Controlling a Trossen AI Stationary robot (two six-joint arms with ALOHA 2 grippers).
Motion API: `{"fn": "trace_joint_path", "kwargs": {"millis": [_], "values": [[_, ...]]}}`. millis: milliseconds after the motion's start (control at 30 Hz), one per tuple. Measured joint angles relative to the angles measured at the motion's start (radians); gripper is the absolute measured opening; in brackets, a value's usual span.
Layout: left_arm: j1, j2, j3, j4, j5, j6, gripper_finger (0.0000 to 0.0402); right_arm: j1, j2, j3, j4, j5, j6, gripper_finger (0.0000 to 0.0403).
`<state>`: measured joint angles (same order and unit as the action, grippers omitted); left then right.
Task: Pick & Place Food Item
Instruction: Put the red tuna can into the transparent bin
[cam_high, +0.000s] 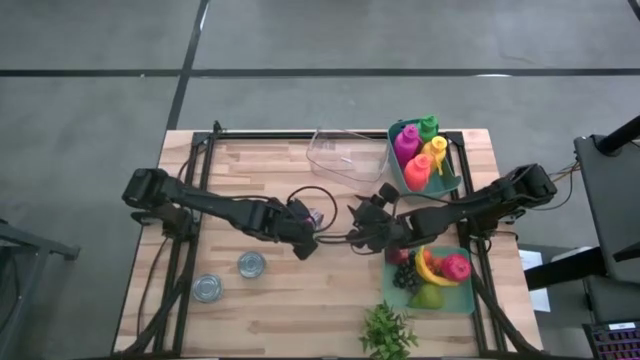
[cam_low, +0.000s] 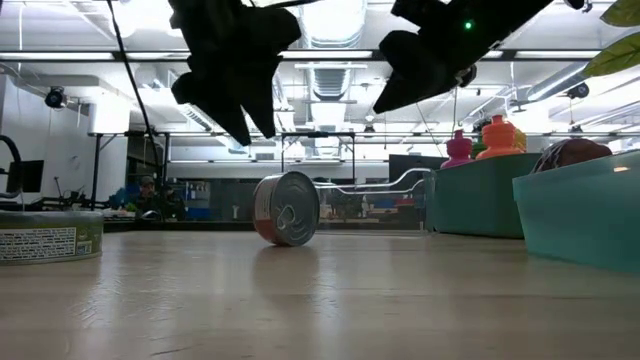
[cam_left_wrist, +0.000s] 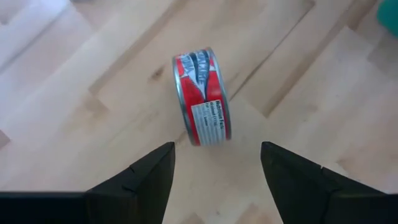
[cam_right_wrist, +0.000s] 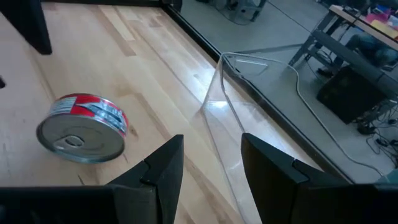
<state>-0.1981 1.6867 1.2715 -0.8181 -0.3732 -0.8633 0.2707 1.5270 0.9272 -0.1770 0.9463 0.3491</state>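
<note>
At the table's middle, the red-labelled can (cam_left_wrist: 202, 96) stands on its rim, axis level, directly below the left gripper (cam_left_wrist: 217, 163), whose open, empty fingers are well above it, while the right gripper (cam_right_wrist: 212, 158), also parted and empty, hovers farther off.

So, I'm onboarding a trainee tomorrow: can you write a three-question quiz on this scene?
1. True or false: the red can stands upright on the table.
2. What does the left hand hold?
A. the red can
B. a bottle
C. nothing
3. Fill in: the bottles sit in a green ____.

Key: 1 false, it rests on its side, on its rim. 2 C, its fingers are open, above the can. 3 bin.
</note>
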Motion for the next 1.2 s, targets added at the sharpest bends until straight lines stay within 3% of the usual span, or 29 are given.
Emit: {"fn": "trace_joint_path", "kwargs": {"millis": [400,700,1200], "values": [[0.003,0.000,-0.015,0.091,-0.179,0.015,0.0243,0.000,-0.068,-0.001,-0.064,0.078,-0.012,0.0157],[0.003,0.001,-0.119,0.323,-0.177,0.134,0.0243,0.000,-0.102,-0.001,-0.063,0.078,-0.011,0.0157],[0.003,-0.001,-0.184,0.325,-0.171,0.045,0.0243,0.000,-0.098,-0.002,-0.075,0.075,-0.008,0.0157]]}}
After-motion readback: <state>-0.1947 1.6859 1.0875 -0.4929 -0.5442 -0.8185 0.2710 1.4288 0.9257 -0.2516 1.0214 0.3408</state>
